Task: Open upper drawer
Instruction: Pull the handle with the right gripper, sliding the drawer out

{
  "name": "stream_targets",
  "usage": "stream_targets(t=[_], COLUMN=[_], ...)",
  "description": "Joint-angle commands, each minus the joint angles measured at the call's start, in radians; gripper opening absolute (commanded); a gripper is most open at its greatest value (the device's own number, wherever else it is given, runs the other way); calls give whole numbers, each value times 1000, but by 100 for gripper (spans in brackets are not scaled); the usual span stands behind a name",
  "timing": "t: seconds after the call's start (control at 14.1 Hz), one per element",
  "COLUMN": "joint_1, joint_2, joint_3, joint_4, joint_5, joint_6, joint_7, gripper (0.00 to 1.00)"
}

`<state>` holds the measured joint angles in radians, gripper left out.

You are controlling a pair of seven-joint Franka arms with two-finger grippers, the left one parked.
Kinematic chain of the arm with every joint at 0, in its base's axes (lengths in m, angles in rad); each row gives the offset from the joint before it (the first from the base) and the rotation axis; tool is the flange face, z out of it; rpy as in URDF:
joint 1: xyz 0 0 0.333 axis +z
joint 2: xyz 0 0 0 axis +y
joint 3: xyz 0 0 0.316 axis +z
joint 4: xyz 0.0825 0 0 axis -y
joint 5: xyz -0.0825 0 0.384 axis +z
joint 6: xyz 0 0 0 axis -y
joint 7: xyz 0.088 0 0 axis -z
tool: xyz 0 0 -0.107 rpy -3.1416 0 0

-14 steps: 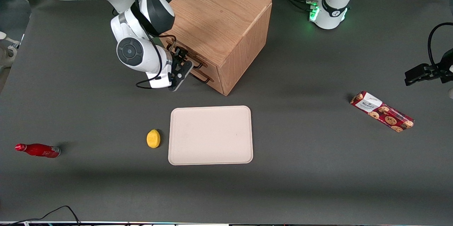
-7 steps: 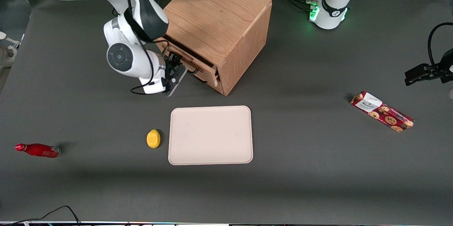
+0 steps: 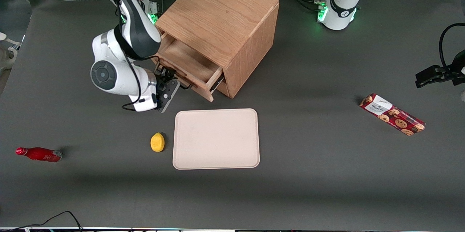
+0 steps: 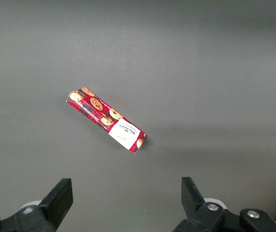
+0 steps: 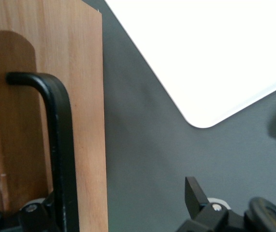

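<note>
- Upper drawer (image 3: 189,65): pulled partway out of the front of the oak cabinet (image 3: 221,25), its bare wooden floor exposed; the drawer front lies nearer the front camera than the cabinet top.
- Handle (image 5: 60,145): thin black bar on the drawer front, seen close in the right wrist view.
- Gripper (image 3: 173,79): at the drawer front, level with the handle; in the right wrist view one finger (image 5: 196,195) stands well clear of the bar, so the jaws are spread and clamp nothing.
- Tray (image 3: 216,138): pale, rectangular, on the table nearer the front camera than the cabinet.
- Lemon (image 3: 157,142): just beside the tray.
- Red bottle (image 3: 39,154): lying toward the working arm's end of the table.
- Cookie packet (image 3: 392,114): toward the parked arm's end.
</note>
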<state>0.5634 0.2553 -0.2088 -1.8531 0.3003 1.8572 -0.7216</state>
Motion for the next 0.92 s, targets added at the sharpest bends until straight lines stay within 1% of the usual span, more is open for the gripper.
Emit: stream_targets(t=[0.0, 0.36, 0.57, 0.85], joint_1=[-26, -80, -100, -131], joint_2=[45, 110, 128, 157], joint_3=[3, -1, -3, -4], joint_4=[69, 141, 166, 202], joint_5=[3, 5, 3, 3], joint_6=[-6, -6, -6, -6], joint_7=[-38, -119, -130, -188], gripper=[100, 100, 100, 100])
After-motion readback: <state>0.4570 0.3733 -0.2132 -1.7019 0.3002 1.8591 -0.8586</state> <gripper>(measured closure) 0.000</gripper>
